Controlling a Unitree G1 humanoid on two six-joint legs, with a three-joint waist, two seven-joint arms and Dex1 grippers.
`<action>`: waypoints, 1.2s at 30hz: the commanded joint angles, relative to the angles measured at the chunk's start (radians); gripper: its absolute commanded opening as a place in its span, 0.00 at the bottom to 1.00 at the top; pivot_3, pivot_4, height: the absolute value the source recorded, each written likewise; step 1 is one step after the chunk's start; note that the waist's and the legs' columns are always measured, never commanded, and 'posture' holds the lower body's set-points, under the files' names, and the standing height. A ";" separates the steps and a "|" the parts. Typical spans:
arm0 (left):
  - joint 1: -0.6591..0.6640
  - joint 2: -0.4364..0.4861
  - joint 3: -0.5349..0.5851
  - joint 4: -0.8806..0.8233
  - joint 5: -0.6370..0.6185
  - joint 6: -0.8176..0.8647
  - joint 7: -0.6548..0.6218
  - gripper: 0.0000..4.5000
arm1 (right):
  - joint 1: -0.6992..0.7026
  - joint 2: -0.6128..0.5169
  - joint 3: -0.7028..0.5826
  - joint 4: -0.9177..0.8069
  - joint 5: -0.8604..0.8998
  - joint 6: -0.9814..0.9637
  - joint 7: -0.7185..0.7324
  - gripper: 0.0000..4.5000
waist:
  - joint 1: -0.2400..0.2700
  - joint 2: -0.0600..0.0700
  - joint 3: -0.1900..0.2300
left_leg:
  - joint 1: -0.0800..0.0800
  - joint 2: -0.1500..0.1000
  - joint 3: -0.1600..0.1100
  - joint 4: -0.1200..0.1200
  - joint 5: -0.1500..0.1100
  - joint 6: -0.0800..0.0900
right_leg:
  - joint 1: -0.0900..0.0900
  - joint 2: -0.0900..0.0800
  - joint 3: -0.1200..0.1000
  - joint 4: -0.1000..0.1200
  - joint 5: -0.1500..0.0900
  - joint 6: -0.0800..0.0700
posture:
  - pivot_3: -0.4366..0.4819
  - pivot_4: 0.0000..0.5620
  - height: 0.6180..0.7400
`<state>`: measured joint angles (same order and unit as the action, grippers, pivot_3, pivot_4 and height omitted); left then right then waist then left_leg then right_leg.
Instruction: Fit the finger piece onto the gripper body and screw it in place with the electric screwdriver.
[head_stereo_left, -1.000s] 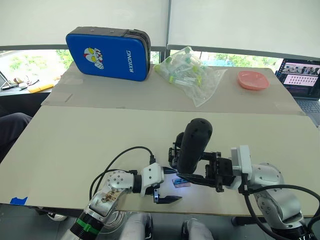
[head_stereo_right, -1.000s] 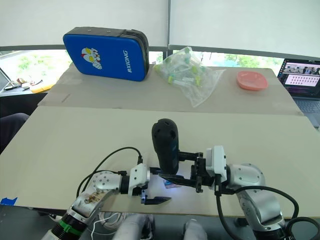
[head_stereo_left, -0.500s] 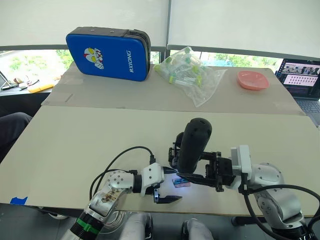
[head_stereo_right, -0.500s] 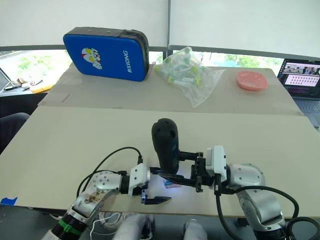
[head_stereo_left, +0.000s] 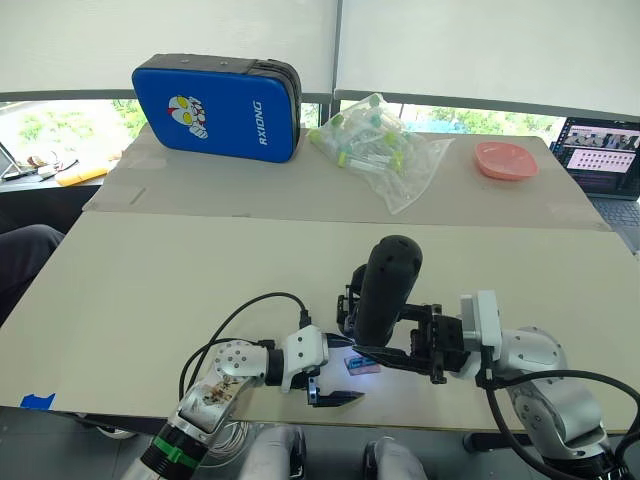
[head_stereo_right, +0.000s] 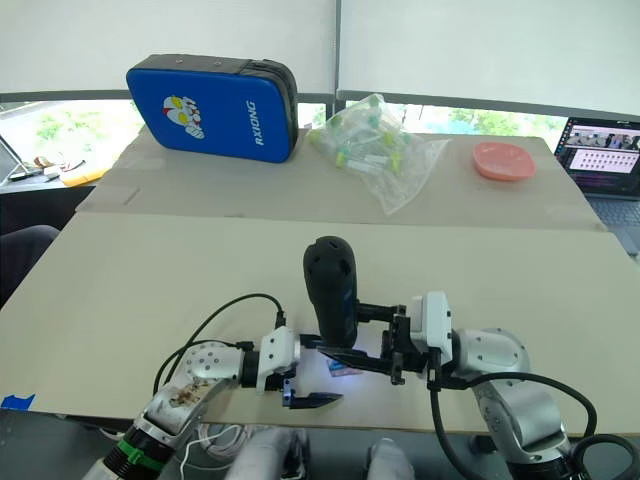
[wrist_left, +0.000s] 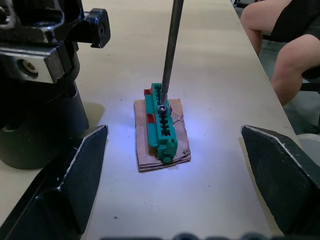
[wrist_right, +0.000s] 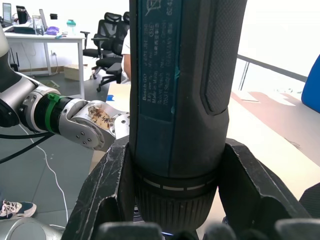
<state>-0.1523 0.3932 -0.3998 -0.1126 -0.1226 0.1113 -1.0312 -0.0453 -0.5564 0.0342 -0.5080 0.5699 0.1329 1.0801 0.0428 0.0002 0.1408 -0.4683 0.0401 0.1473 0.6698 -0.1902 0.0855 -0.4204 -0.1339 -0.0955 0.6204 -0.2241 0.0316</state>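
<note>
Beige tabletop (head_stereo_left: 150, 290), lower centre: left end effector (wrist_left: 172, 185) hangs open around the green screw block (wrist_left: 162, 127). Right end effector (wrist_right: 175, 200) grips the electric screwdriver (head_stereo_left: 385, 290), bit on a screw. Brown card sits just beneath the block; fastening looks undone.

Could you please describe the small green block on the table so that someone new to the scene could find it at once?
Start at the near edge of the beige table, where the two end effectors meet. Under the upright electric screwdriver held by the right end effector lies the green block on a brown card, the bit resting on it. It is the sole green item among black parts.
</note>
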 joint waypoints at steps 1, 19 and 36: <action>0.017 0.001 -0.040 0.031 0.016 0.023 0.003 1.00 | -0.005 -0.002 -0.004 -0.021 0.008 -0.025 0.003 0.42 | 0.000 0.000 0.000 | 0.000 0.000 0.000 0.000 0.000 0.000 | 0.000 0.000 0.000 0.000 0.000 0.000 | 0.48 0.27 1.00; 0.023 0.001 -0.041 0.024 0.015 0.029 0.012 1.00 | -0.014 0.007 0.002 -0.005 -0.003 -0.030 0.001 0.42 | 0.000 0.000 0.000 | 0.000 0.000 0.000 0.001 0.000 0.000 | 0.000 0.000 0.000 0.001 0.000 0.000 | 0.48 0.27 1.00; 0.025 0.001 -0.039 0.027 0.013 0.027 0.015 1.00 | -0.026 0.000 -0.006 0.004 0.000 -0.021 -0.002 0.42 | 0.000 0.000 0.000 | 0.000 0.000 0.000 0.001 0.000 0.000 | 0.000 0.000 0.000 0.002 0.000 0.000 | 0.48 0.27 1.00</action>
<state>-0.1504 0.3932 -0.4000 -0.1138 -0.1229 0.1130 -1.0197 -0.0557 -0.5548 0.0438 -0.4810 0.5574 0.1329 1.0826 0.0427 0.0002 0.1407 -0.4680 0.0402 0.1473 0.6709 -0.1902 0.0854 -0.4205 -0.1340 -0.0954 0.6222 -0.2242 0.0315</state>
